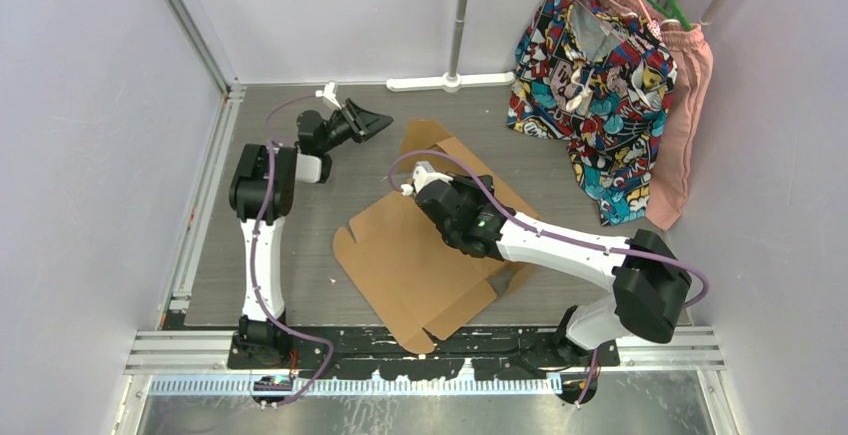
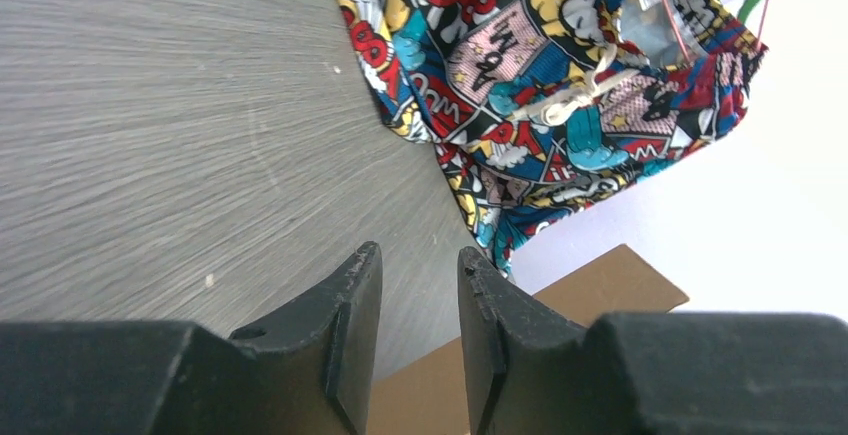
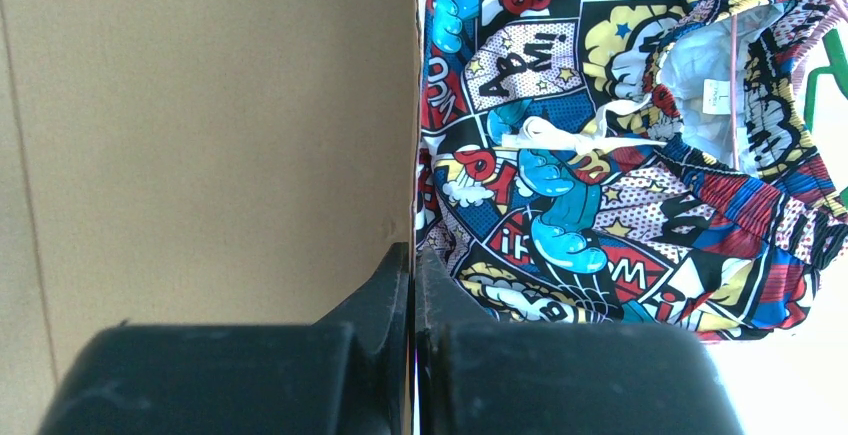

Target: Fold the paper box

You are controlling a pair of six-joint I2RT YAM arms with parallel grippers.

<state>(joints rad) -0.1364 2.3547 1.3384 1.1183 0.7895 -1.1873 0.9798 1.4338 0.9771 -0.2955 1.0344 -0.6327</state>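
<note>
Paper box (image 1: 410,270), lying askew: right gripper (image 3: 413,255) over its middle, fingers together; left gripper (image 1: 376,122) apart to its far-left, fingers parted, empty.

The paper box (image 1: 415,260) lies near the middle of the worktop (image 1: 300,185), with one flap reaching toward 12 o'clock. The left jaws are at 10 o'clock from the box, apart from it. The right jaws are over its far part, on a flap edge. The shorts (image 1: 590,75) hang at 2 o'clock, with another garment (image 1: 685,135) just right of them. A pole base (image 1: 450,82) lies at 12 o'clock, behind the box.
</note>
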